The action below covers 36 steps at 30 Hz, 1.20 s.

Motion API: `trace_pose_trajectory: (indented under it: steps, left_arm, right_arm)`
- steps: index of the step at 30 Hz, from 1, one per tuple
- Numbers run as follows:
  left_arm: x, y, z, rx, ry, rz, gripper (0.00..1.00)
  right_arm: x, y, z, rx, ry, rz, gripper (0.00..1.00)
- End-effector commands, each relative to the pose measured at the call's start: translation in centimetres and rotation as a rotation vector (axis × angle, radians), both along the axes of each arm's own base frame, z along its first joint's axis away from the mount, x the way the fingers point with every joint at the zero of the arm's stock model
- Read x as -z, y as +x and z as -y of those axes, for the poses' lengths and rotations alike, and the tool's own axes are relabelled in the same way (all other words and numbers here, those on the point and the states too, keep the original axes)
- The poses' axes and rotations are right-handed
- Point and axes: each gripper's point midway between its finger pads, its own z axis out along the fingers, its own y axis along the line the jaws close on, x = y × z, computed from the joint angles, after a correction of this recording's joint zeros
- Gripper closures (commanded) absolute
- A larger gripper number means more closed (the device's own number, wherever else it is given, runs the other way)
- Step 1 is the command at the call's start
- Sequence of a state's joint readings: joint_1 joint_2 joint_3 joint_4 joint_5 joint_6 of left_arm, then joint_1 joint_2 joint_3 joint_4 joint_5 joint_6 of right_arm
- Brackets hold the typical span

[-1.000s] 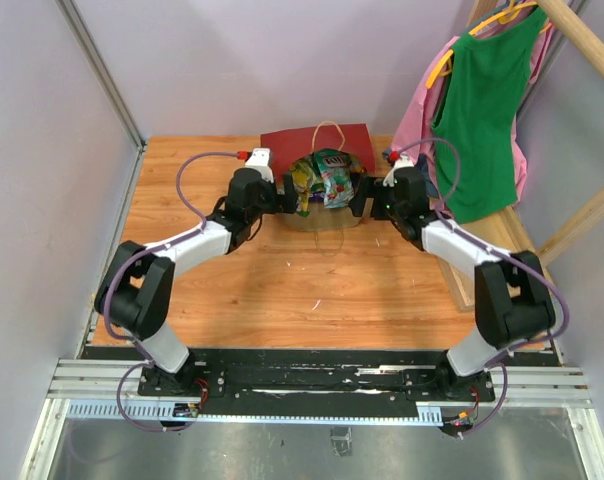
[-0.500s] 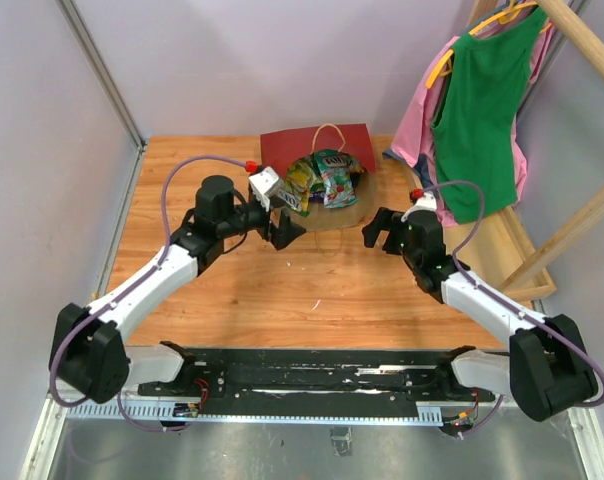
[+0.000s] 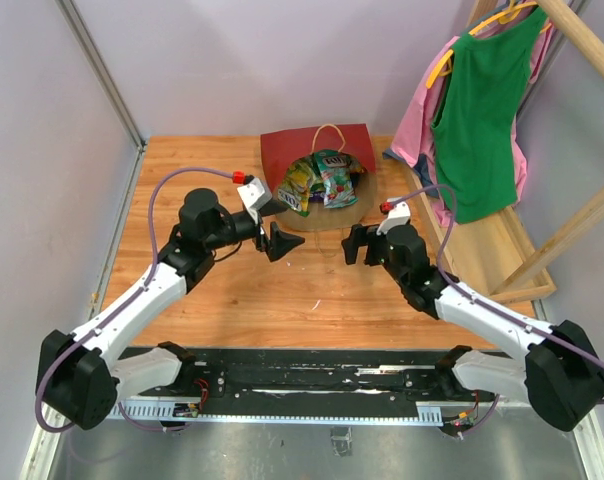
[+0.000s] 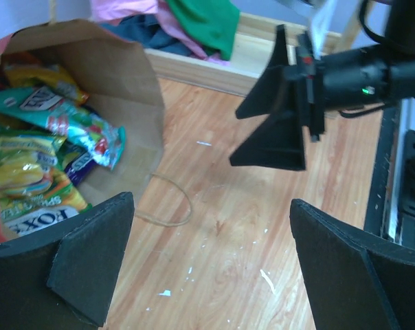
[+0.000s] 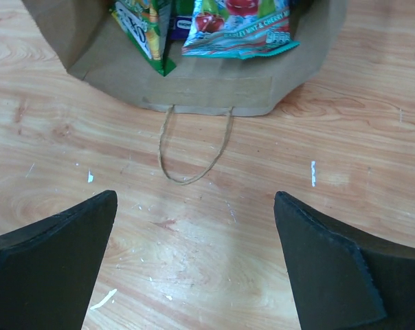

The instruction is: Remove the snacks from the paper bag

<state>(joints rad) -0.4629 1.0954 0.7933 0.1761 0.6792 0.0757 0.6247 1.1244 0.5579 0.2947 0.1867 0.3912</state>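
- The paper bag (image 3: 282,148) is seen lying on its side at the 12 o'clock end of the table (image 3: 282,295). It is matt red outside and brown kraft inside, and its mouth is turned toward the arms.
- A thin beige loop handle (image 5: 194,152) is seen lying flat on the wood, just outside the mouth.
- The snacks (image 3: 322,180) are glossy, crinkled flat packets heaped in the mouth. A teal-white packet (image 4: 73,127) and a green-yellow packet (image 4: 29,175) are noted, with purple glimpsed between them.
- The table is of orange-brown wood grain with scattered white flecks and is enclosed by pale lilac walls. Green and pink garments (image 3: 477,110) are hung on a wooden rack (image 3: 582,45) at 2 o'clock.
- The left gripper (image 3: 278,241) is held spread wide and empty, near the mouth at its 7 o'clock.
- The right gripper (image 3: 353,243) is likewise spread and empty, at the mouth's 5 o'clock. Neither is touching the bag.
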Motion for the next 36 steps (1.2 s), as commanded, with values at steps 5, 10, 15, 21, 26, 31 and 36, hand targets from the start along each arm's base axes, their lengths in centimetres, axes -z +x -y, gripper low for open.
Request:
trace_pose_trajectory:
  steps: [5,10,15,21,26,31,36]
  left_arm:
    - [-2.1,3.8,-1.9,-0.271,-0.117,-0.023,0.0]
    - [-2.4,3.7,-2.7,-0.314,-0.14,-0.017,0.0]
    - [-2.1,3.6,-2.8,-0.32,-0.127,-0.026,0.0]
    - [-2.3,2.7,-2.8,-0.289,-0.134,-0.014,0.0]
    - [-1.8,0.8,-1.6,-0.164,-0.12,-0.006,0.0]
    - [-1.4,-2.0,-0.5,0.007,-0.102,0.033,0.0]
    - [-0.1,-4.7,0.5,0.193,-0.077,0.029,0.0]
  right_arm:
    - [-1.2,-0.1,-2.7,-0.133,-0.06,0.082,0.01]
    - [-0.3,0.6,-3.8,-0.162,-0.085,0.053,0.01]
    - [0.5,1.0,-4.9,-0.188,-0.078,0.018,0.01]
    - [0.6,1.3,-5.3,-0.195,-0.086,0.012,0.01]
    - [0.6,1.2,-5.5,-0.204,-0.085,0.01,0.01]
    - [1.0,1.0,-5.5,-0.212,-0.099,0.002,0.01]
    - [1.3,1.0,-5.7,-0.218,-0.11,-0.006,0.01]
